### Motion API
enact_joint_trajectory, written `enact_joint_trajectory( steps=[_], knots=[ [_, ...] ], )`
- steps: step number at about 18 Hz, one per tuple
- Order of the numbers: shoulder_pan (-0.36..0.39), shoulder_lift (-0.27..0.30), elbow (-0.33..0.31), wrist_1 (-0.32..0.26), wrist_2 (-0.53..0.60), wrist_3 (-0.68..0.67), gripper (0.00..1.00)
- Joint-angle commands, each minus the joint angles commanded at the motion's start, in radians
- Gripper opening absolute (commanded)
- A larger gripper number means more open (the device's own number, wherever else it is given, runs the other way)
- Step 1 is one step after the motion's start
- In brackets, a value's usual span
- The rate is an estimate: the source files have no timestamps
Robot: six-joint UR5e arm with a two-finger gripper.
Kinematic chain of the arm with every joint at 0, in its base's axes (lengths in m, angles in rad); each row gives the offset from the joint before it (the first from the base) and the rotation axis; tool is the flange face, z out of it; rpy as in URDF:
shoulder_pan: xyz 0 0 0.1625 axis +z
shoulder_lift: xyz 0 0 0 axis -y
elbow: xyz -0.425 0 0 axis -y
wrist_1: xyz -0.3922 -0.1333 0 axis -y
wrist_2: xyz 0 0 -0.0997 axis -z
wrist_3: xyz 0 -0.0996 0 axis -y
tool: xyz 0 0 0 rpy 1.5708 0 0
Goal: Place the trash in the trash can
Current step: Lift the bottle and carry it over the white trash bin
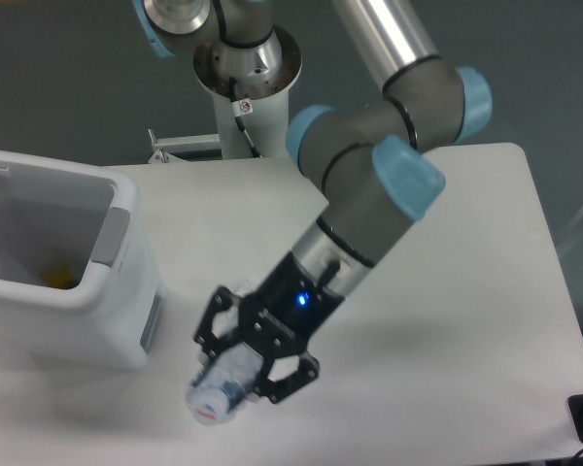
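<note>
A: Starting at the left — the trash can (73, 291) sits at the table's (466, 320) left edge, mouth open upward, with something small and yellowish lying at the bottom.

B: And the bottle?

A: The crushed bottle (222, 391) is right of the can, near the front edge of the table, clamped between the two fingers of the gripper (248, 361). The pale cap points down and toward the camera. It is lifted clear of the table.

B: How would it handle?

A: Light, I'd judge, and thin-walled — clear plastic already crumpled, so it gives under pressure and may be slick. The hold looks to be across the body above the cap, which seems sensible; the stiffer neck end is less likely to squirm out.

B: The wrapper?

A: Not visible; the tilted arm (369, 223) covers that stretch of table.
</note>
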Motion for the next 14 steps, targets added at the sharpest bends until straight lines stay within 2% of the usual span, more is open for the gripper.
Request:
enact_joint_trajectory(
  steps=[3,6,14],
  knots=[
    [-0.002,0.046,-0.002,0.018,-0.117,0.0,0.39],
    [-0.011,0.077,-0.008,0.02,-0.171,-0.008,0.39],
    [-0.173,0.108,-0.037,0.02,-0.169,-0.009,0.42]
  ],
)
